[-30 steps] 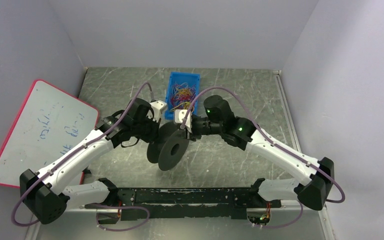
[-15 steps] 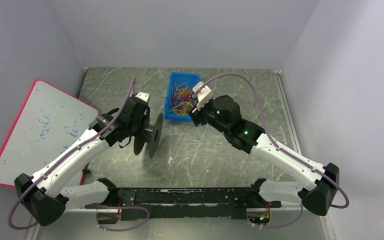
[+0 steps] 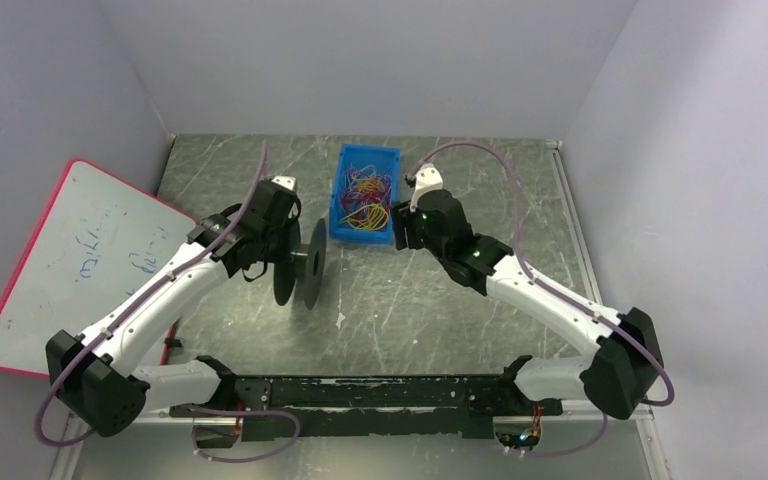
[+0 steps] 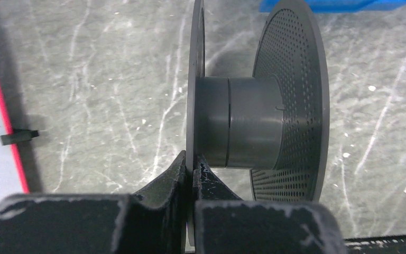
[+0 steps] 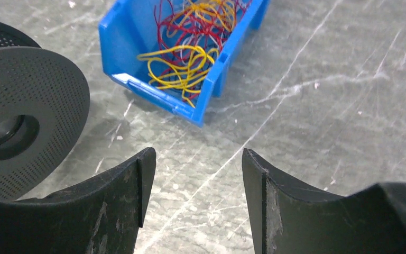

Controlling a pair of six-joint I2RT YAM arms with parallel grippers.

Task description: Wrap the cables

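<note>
The cables [image 3: 362,192] lie tangled in a blue bin [image 3: 343,213] at the table's back middle, yellow and red strands [image 5: 190,58] spilling toward its near wall. A dark perforated spool [image 3: 302,272] stands on edge left of the bin, its bare hub [image 4: 240,121] between two flanges. My left gripper [image 4: 193,161] is shut on the spool's left flange [image 4: 195,79], one finger on each face. To the right of the bin my right gripper [image 5: 198,164] hangs open over bare table, nothing between its fingers; the spool [image 5: 21,111] shows at the left of that view.
A red-edged whiteboard [image 3: 80,255] leans at the left of the table. A black rail [image 3: 380,395] runs along the near edge between the arm bases. Grey walls close the back and both sides.
My right gripper let go of the spool, opened, and drew back right to beside the bin. My left gripper carried the spool leftward and turned it upright on edge.
</note>
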